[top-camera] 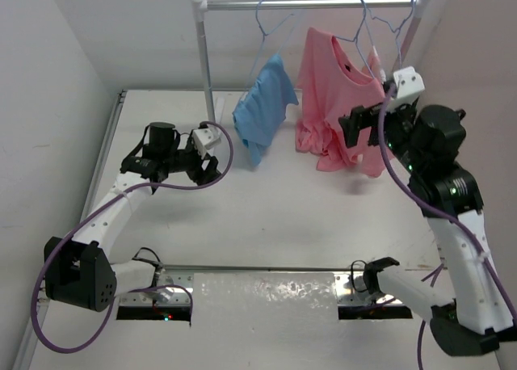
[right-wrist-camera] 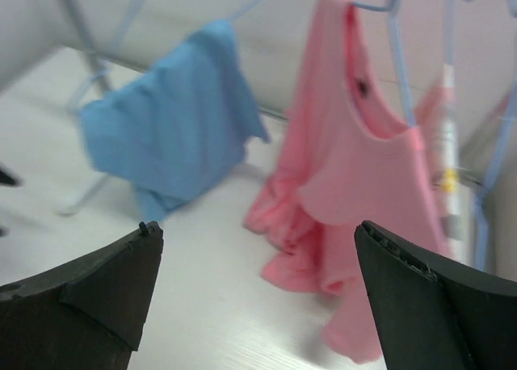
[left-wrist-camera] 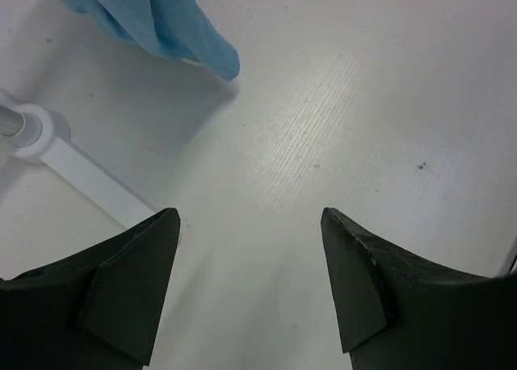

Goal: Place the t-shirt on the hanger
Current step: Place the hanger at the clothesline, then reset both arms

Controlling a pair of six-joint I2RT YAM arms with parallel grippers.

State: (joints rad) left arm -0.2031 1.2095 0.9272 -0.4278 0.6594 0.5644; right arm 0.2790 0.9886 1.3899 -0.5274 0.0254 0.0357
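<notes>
The salmon-pink t-shirt (top-camera: 331, 87) hangs by its neck on the light-blue wire hanger (top-camera: 361, 27), which is hooked on the rack rail. Its lower part is bunched and reaches the table. My right gripper (top-camera: 353, 132) is open and empty, held just in front of the t-shirt's right side. The right wrist view shows the t-shirt (right-wrist-camera: 355, 176) and the hanger wire (right-wrist-camera: 397, 63) beyond my open right gripper (right-wrist-camera: 257, 229). My left gripper (top-camera: 206, 170) is open and empty, well above the table to the left of the rack; in its own view (left-wrist-camera: 249, 216) only bare table lies between the fingers.
A light-blue shirt (top-camera: 265, 103) hangs on a like hanger at the rail's left and shows in both wrist views (left-wrist-camera: 153, 18) (right-wrist-camera: 174, 136). The rack has a white post (top-camera: 205, 59), a rail (top-camera: 307, 4) and a foot (left-wrist-camera: 56, 144). Another wire hanger (top-camera: 397, 31) hangs at the far right.
</notes>
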